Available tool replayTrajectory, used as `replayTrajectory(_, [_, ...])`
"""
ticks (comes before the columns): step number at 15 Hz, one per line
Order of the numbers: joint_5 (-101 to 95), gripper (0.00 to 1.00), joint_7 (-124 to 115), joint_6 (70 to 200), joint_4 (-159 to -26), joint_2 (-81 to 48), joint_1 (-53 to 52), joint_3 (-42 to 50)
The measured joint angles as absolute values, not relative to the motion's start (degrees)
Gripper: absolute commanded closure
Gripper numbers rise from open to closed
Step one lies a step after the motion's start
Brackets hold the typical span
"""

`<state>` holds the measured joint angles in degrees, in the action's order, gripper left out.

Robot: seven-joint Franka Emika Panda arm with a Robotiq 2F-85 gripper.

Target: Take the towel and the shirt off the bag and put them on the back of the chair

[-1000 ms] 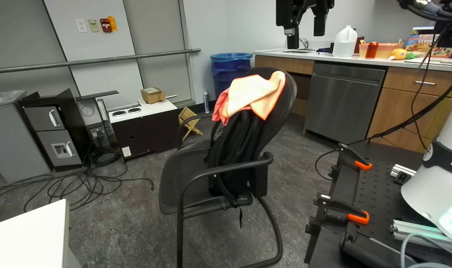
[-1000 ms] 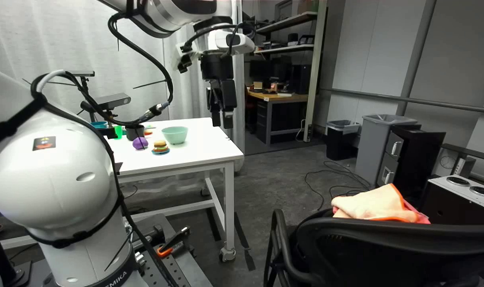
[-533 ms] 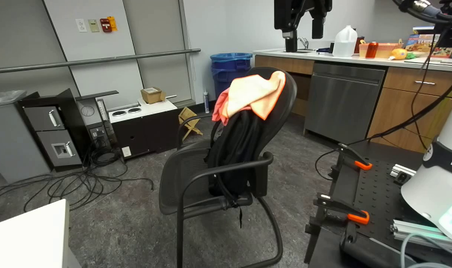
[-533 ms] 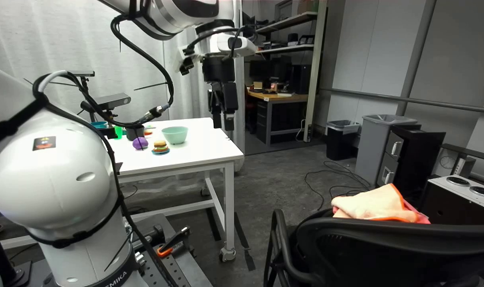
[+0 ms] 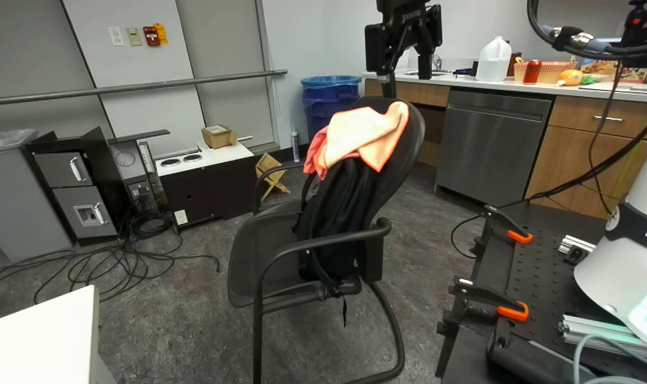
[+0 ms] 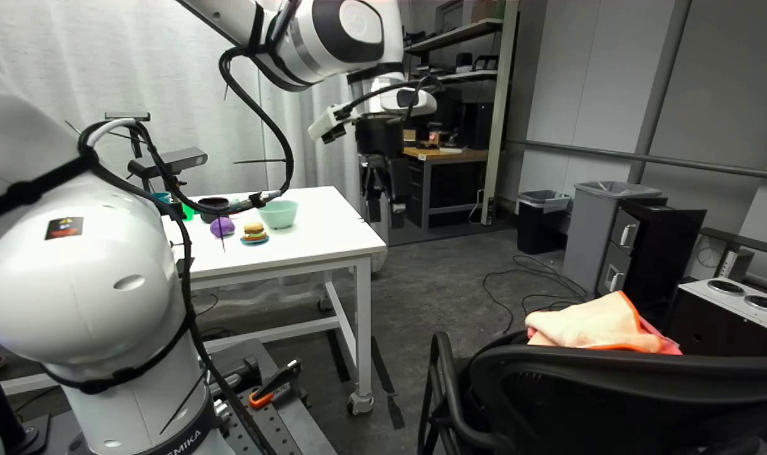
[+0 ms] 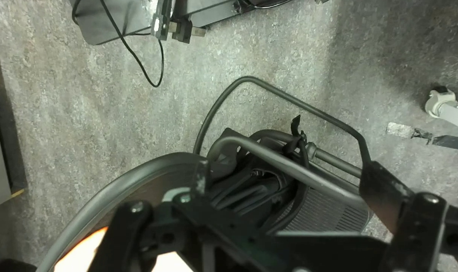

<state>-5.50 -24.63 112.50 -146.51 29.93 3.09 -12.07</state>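
Since the gripper (image 5: pixel 407 85) hangs high with fingers spread and nothing between, no grasp yet. Below, peach cloth (image 5: pixel 363 130) lies partly over red cloth (image 5: pixel 317 154) atop the bag (image 5: pixel 334 213) on the chair (image 5: pixel 283 274); can't tell which is towel, which shirt. Both should be light, limp, hard to damage. Best hold: peach's raised fold by the backrest (image 5: pixel 400 152), pinched shallow, else red cloth or bag fabric may come along.

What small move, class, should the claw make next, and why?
Probably bring the claw across towards the peach cloth. The claw is open and, in an exterior view, hangs higher than the cloth and apart from it. The cloth lies on the black bag, so it likely needs gripping before it can leave the chair's back.
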Motion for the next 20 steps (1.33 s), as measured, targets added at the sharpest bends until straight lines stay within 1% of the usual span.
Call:
replayTrajectory(9, [-11.94, 0.00, -24.63, 117.57, -138.19, 15.78, 7.00, -4.67])
replayTrajectory(20, [-19.08, 0.00, -29.21, 120.96, -125.20, -2.37, 7.40, 3.12])
